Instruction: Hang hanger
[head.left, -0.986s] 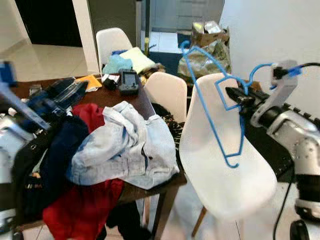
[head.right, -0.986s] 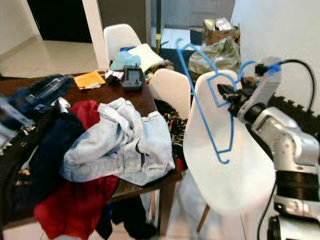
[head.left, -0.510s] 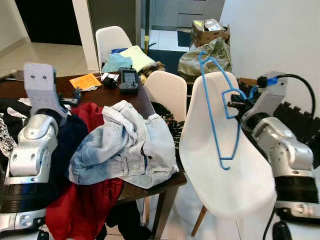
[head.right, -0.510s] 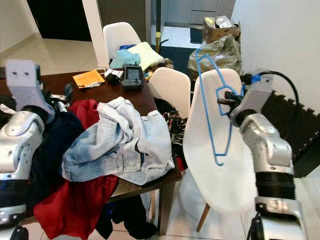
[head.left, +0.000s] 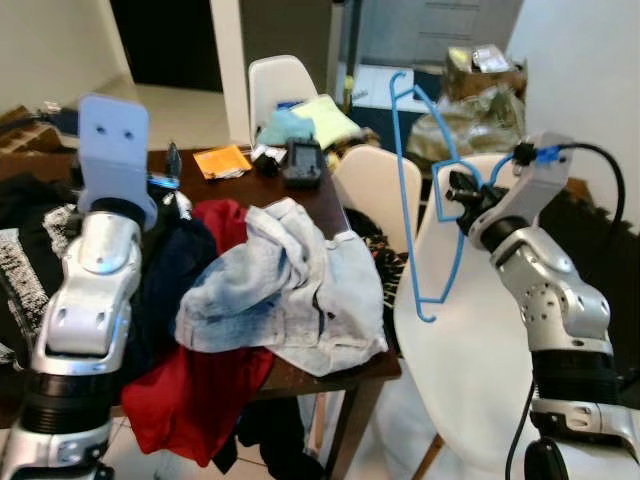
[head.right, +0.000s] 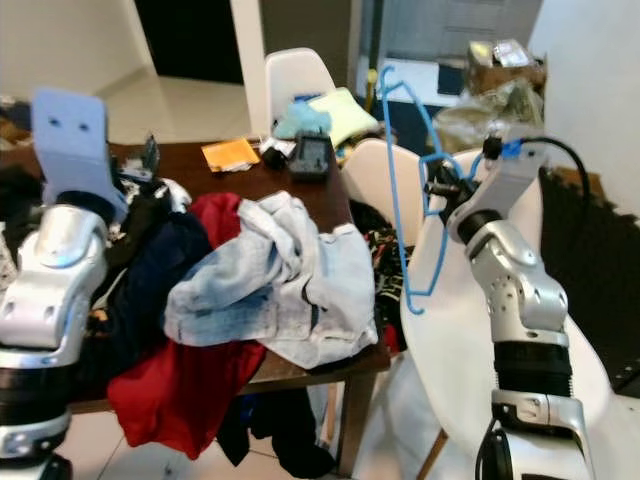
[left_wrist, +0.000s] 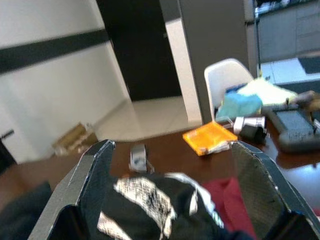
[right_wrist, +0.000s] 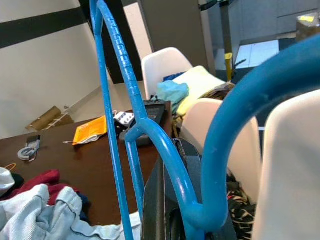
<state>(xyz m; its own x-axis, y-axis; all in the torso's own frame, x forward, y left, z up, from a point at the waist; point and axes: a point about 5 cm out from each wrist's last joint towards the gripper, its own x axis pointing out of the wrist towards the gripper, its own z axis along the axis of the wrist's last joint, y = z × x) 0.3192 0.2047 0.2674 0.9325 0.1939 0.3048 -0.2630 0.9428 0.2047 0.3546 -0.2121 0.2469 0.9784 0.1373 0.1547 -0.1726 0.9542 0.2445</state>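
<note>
Blue hanger (head.left: 415, 190): a thin wire-shaped clothes hanger, held up in the air beside the nearest white chair (head.left: 470, 380), tilted so one long side runs down to a small curled end level with the counter edge; its hook end sits by the right wrist.
Right tool (head.left: 460, 190): raised at chest height to the right of the counter, its black fingers (right_wrist: 165, 200) closed tight on the hanger's bent neck.
Left tool (left_wrist: 170, 200): lifted over the left part of the counter, pointing across it; its two fingers (left_wrist: 92, 175) stand wide apart with nothing between them.
Counter (head.left: 240, 180): dark brown wood, heaped with clothes at the near end.
Denim garment (head.left: 290, 290): pale blue, crumpled, lying on top of the heap and drooping over the near edge.
Red cloth (head.left: 190, 390): under the denim, hanging off the front of the counter.
Dark clothes (head.left: 165, 280): navy and black, piled to the left of the denim.
Orange packet (head.left: 222, 160): flat on the bare wood towards the far end.
Black device (head.left: 302, 165): just beyond the packet, near the far corner.
Far chair (head.left: 280, 85): white, at the far end, with a light blue and a pale yellow cloth on its seat.
Middle chair (head.left: 375, 190): white, tucked at the counter's right side, behind the hanger.
</note>
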